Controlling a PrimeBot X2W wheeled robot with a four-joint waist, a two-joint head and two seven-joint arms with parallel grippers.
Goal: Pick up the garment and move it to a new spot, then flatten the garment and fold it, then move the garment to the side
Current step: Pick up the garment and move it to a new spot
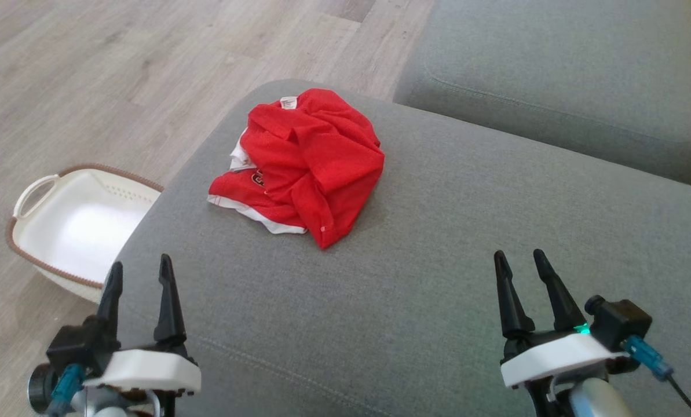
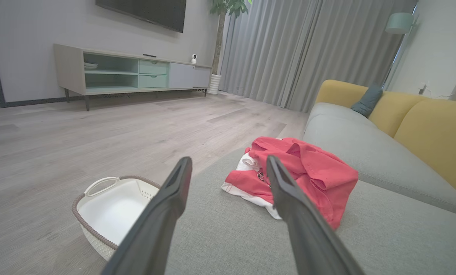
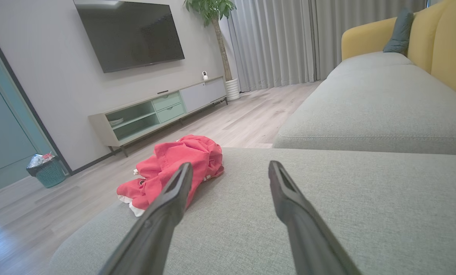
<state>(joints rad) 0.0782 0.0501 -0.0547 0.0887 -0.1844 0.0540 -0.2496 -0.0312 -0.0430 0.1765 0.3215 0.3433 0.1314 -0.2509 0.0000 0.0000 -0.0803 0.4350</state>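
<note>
The crumpled red shirt (image 1: 302,162) lies near the far left corner of the sofa cushion (image 1: 438,278), well apart from both claws. The left gripper (image 1: 141,263) and right gripper (image 1: 518,255) hover over its near edge, both spread wide and empty. A white basket (image 1: 73,226) sits on the floor (image 1: 90,69) beside the cushion's left edge.
</note>
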